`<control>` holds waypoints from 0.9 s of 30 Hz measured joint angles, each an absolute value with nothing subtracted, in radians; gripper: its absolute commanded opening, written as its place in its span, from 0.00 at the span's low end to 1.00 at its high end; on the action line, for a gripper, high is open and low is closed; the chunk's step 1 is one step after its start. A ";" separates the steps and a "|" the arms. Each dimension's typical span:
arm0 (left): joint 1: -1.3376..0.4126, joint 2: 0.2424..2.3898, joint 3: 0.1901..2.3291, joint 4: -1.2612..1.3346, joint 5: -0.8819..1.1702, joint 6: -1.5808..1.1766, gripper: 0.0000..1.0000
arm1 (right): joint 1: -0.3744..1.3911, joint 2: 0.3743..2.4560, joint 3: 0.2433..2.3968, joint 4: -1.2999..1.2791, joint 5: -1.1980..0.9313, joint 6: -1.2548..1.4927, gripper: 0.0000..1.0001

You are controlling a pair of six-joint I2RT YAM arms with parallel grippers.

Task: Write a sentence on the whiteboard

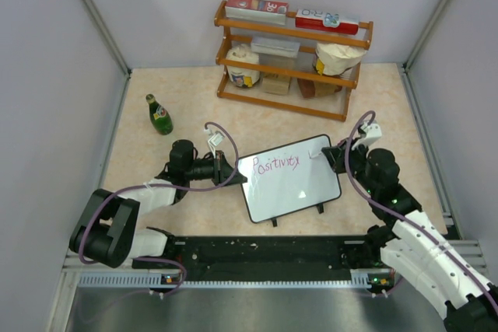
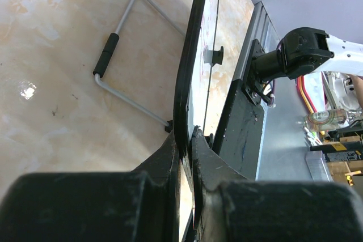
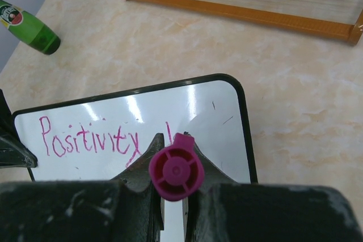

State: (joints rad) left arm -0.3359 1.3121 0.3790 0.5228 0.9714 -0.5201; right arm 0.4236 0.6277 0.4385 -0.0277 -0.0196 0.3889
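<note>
L gripper (image 2: 187, 139) was clamped on the left edge of the whiteboard (image 1: 299, 188), frame pinched btwn both fingers. The board stood tilted on its feet mid table (image 1: 381, 106). L arm lay low, elbow bent, reaching rightward. R gripper (image 3: 174, 140) was closed on a magenta marker (image 3: 176, 173) aimed at the board's upper right, just right of the sentence (image 3: 88, 140), so far "Positivity" plus one stroke; tip contact unclear. R arm angled in from the right. Farther back: green bottle (image 1: 159, 114) at left, wooden rack (image 1: 292, 60) by the wall.
</note>
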 measured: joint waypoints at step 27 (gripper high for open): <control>-0.336 1.312 0.379 0.523 0.972 -0.520 0.00 | 0.424 0.710 0.505 0.041 -0.002 0.421 0.00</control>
